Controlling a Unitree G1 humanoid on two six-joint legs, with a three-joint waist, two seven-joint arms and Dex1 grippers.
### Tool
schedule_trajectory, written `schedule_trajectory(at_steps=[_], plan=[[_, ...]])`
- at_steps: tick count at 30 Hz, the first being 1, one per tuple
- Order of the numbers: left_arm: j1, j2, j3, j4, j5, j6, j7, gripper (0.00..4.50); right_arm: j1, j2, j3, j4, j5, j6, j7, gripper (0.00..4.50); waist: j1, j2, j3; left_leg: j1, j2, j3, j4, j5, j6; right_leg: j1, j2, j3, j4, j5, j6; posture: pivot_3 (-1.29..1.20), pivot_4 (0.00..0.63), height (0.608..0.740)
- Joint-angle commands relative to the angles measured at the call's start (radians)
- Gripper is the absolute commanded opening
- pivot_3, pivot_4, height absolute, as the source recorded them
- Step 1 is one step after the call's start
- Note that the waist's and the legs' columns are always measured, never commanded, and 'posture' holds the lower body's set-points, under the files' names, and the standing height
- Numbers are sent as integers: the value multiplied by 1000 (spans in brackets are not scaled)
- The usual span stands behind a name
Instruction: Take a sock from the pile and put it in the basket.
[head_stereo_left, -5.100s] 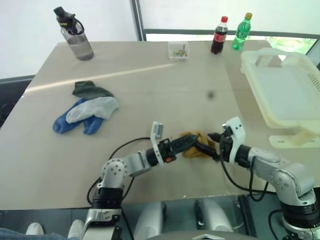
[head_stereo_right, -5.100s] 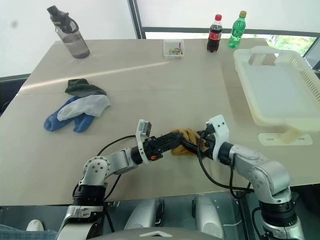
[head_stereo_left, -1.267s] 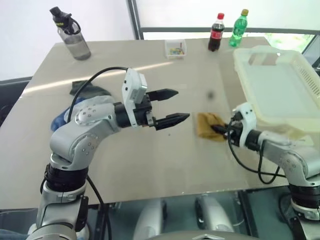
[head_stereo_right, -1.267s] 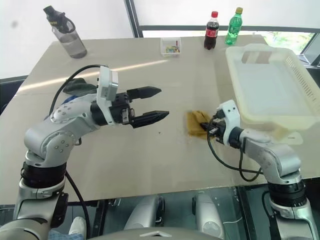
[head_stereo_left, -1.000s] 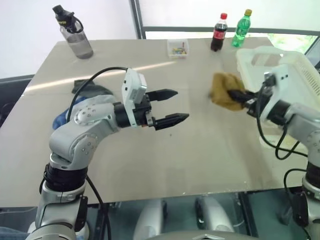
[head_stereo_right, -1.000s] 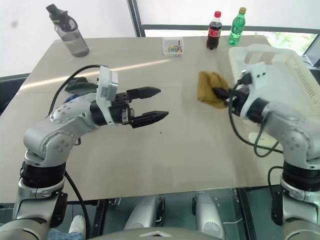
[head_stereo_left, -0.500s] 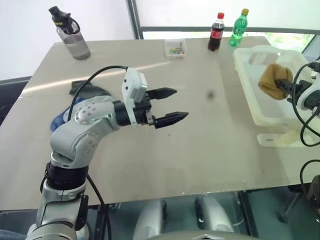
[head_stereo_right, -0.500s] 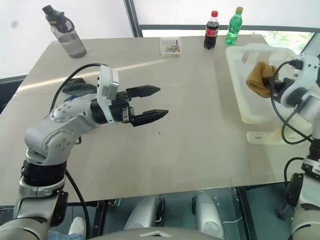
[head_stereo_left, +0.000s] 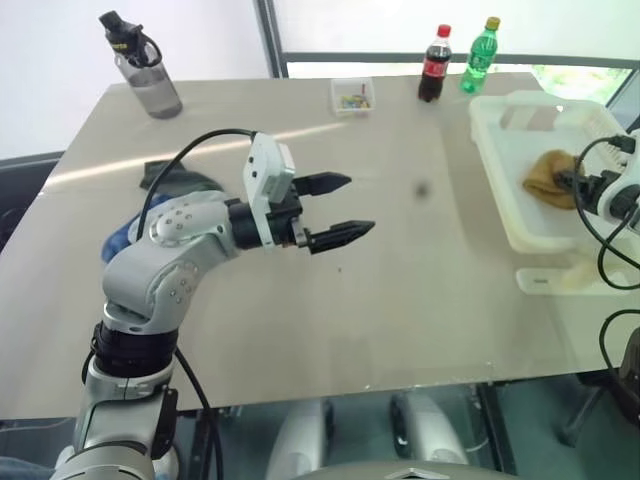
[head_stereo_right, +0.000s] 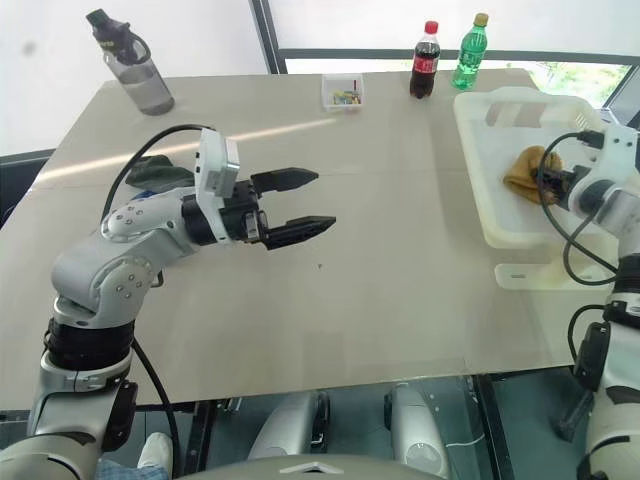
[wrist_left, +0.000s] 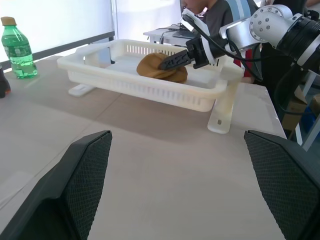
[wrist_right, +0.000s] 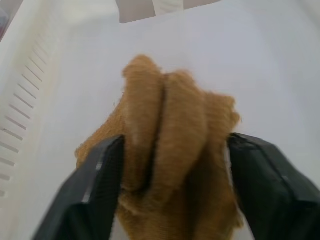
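Inside basket (head_stereo_left: 500, 205): mustard sock (head_stereo_left: 548, 178), right gripper (wrist_right: 172, 165) spread

Left gripper (head_stereo_left: 338, 208) hangs level, jaws spread; right gripper (wrist_right: 172, 195) jaws parted.

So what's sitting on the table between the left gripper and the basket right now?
Nothing: in the right eye view the tabletop between the left gripper and the basket is bare. The mustard sock lies inside the basket, at the right gripper.
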Motion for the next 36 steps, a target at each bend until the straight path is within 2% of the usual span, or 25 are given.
schedule_trajectory(at_steps=[1, 5, 10, 14, 18, 20, 23, 30, 33, 36], plan=[[-3, 7, 9, -21, -4, -9, -7, 4500, -19, -43, -12, -50, -10, -17, 22, 3875, 0, 0, 0, 0, 0, 0, 0, 0, 0, 0, 0, 0, 0, 0, 0, 0, 150, 740], [4, 13, 14, -24, -1, -12, -7, 4500, 5, -69, -9, -111, -22, -46, 64, 3875, 1, 0, 0, 0, 0, 0, 0, 0, 0, 0, 0, 0, 0, 0, 0, 0, 150, 740], [42, 31, 28, -40, 11, -26, -4, 4500, 111, -114, 4, -366, 43, -76, 259, 3875, 0, 0, 0, 0, 0, 0, 0, 0, 0, 0, 0, 0, 0, 0, 0, 0, 150, 740], [132, 84, 79, -81, 3, -12, 5, 4500, 306, -115, -4, -664, 165, -23, 394, 3875, 2, 0, 0, 0, 1, -1, 0, 0, 0, 0, 0, -1, 0, 0, 0, 0, 150, 740], [228, 126, 130, -139, -17, -3, 16, 4500, 498, -51, -48, -904, 344, 42, 439, 3875, 5, 0, 0, 0, 2, -2, 0, 0, 0, 0, 0, -1, 1, 0, 0, 0, 150, 740], [306, 141, 173, -181, -23, 5, 31, 4500, 623, -22, -65, -1017, 378, 8, 464, 3875, 7, 0, 0, 0, 2, -2, 0, 0, 0, 0, 0, -1, 1, 0, 0, 0, 150, 740], [442, 164, 254, -237, -28, 18, 53, 4500, 740, -34, -120, -1057, 386, -43, 507, 3875, 7, 0, 0, 0, 4, -2, 0, 0, 0, 1, -1, -1, 0, 0, 0, 0, 150, 740], [721, 181, 455, -339, -52, 22, 55, 4500, 1004, -93, -216, -1043, 317, -234, 725, 3875, 8, -1, 0, 6, 5, 0, 2, 0, 0, 6, 1, -2, 0, -4, -2, 0, 150, 740], [798, 171, 532, -372, -63, 17, 63, 4500, 1058, -97, -231, -1013, 292, -299, 772, 3875, 6, -2, 1, 18, 6, 2, 0, 0, 0, 16, 1, 0, -2, -6, 0, 0, 150, 740], [841, 165, 596, -389, -81, 15, 67, 4500, 1064, -96, -254, -996, 309, -315, 782, 3875, 5, -4, 1, 19, 7, 3, 0, 0, 0, 17, 1, 1, -1, -6, 0, 0, 150, 740]])
